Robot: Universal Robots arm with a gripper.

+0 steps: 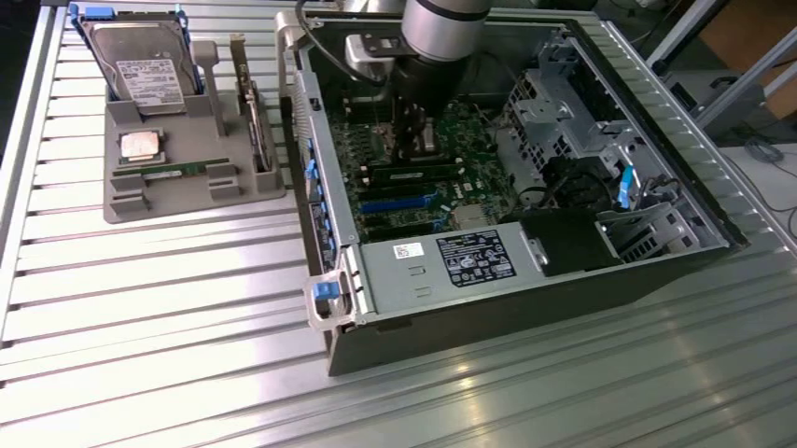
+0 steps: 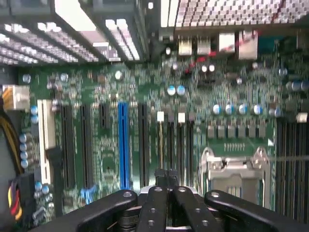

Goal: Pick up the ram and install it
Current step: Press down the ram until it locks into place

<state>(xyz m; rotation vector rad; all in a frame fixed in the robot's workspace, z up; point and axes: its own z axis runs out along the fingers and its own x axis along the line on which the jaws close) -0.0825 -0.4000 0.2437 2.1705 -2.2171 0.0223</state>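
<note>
Right now my gripper (image 2: 166,178) hangs deep inside the open computer case (image 1: 498,317), fingers pressed together over the green motherboard (image 2: 145,82). I see nothing pinched between them. The ram (image 1: 174,170) I can make out lies outside the case, flat on the grey tray (image 1: 187,201) that stands beside the case's long wall. It is well apart from me.

Inside the case, just beside my gripper (image 1: 417,140), a long dark stick (image 1: 412,175) sits across the board. It may be a second ram already seated, but I cannot tell. My judgement is that I am at the installing end of the job, at or over the slots, not at the pick-up.

Any move from here calls for care. It needs a straight path, square to the board, and room between my knuckles and the case walls.

Around me in the case:
- The blue slot (image 2: 123,145) and its black neighbours run close under my fingers.
- The silver processor socket (image 2: 231,169) sits just next to them.
- Yellow wires (image 2: 9,130) bunch at the board's edge.
- The power supply (image 1: 449,266) fills the near end of the case.

On the tray beside the case, the hard drive (image 1: 144,61) and the square processor chip (image 1: 140,147) crowd the ram.
</note>
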